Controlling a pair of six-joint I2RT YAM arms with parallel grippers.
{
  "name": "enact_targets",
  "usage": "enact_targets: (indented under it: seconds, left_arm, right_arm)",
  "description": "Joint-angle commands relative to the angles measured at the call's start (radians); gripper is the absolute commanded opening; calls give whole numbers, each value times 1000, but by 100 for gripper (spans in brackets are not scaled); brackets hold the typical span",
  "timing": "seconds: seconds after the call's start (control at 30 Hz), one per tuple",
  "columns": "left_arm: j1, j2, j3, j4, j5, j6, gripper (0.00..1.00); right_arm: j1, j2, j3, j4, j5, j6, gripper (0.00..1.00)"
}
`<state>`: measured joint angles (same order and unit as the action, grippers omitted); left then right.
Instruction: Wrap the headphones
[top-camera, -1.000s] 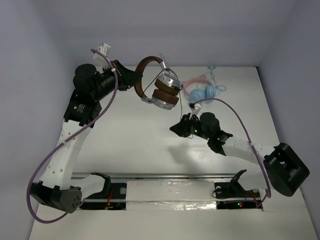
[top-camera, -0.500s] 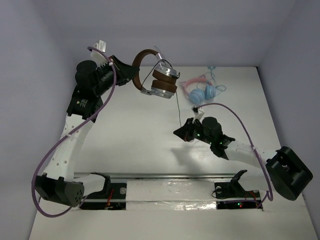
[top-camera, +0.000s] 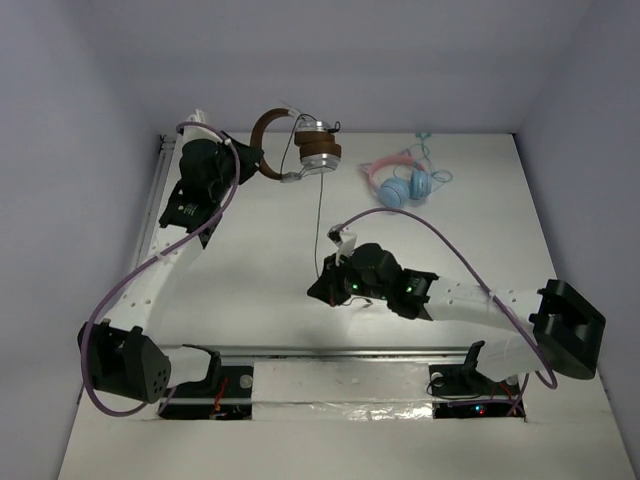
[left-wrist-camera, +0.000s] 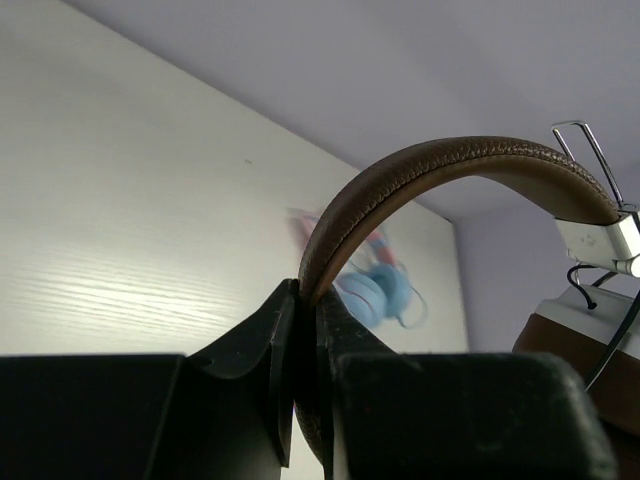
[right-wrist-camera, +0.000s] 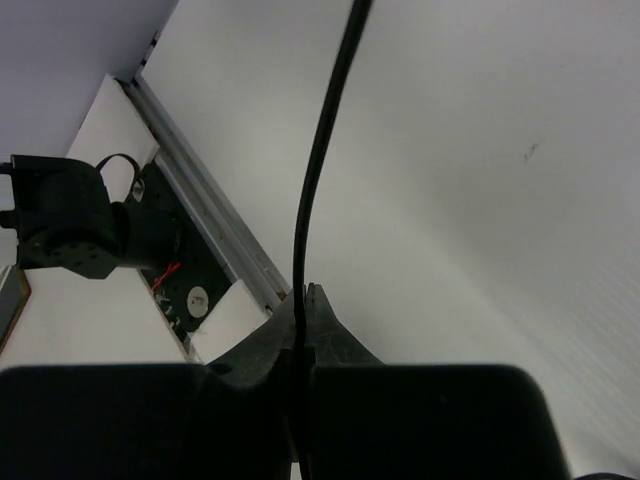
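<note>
**Brown headphones held up by the band, cable pinched below**

The pink-and-blue headphones (top-camera: 402, 182) lie on the white counter (top-camera: 250, 270) near its far edge, and they serve as the landmark here. The headphones (top-camera: 318, 158) of the task hang to the left of that pair, apart from it and about as far back. They appear to be lifted clear of the counter.

The left end effector (left-wrist-camera: 303, 296) is closed on the brown headband (left-wrist-camera: 450, 165), gripping it at the end farthest from the pink-and-blue pair. In the left wrist view the two fingers press the leather edge between them. The band arches up and over toward the silver-and-brown earcups (left-wrist-camera: 585, 345), which hang on the side nearer the landmark. The pink-and-blue pair shows behind the arch as a blur.

A thin dark cable (top-camera: 319, 225) runs from the earcups in a straight line toward the near side of the counter. It passes to the left of the pink-and-blue pair without touching it.

The right end effector (right-wrist-camera: 303, 300) is nearer to the arm bases than the landmark and to its left. It is closed on the cable, which enters between the fingertips with no gap showing. A metal rail (right-wrist-camera: 205, 215) at the counter's near edge shows beyond the fingers in the right wrist view.
</note>
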<state>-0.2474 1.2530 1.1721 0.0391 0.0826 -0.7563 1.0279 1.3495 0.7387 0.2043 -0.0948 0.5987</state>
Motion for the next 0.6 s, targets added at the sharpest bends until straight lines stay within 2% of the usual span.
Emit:
enact_targets:
  seconds: [0.0, 0.13, 0.17, 0.23, 0.37, 0.57]
  left_arm:
    - [-38, -18, -37, 105, -221, 21, 0]
    - [-124, 5, -80, 74, -403, 87, 0]
    - [-148, 11, -84, 58, -484, 110, 0]
    - [-228, 31, -109, 50, -561, 132, 0]
    - [-297, 63, -182, 36, -609, 146, 0]
    - [-398, 20, -340, 42, -626, 163, 0]
  right_arm:
    - [49, 11, 108, -152, 63, -28, 0]
    - [104, 22, 224, -304, 64, -57, 0]
    - [115, 23, 275, -337, 61, -63, 0]
    - [130, 19, 323, -426, 47, -80, 0]
    - [141, 7, 422, -558, -2, -122, 0]
    - [141, -53, 531, -695, 88, -186, 0]
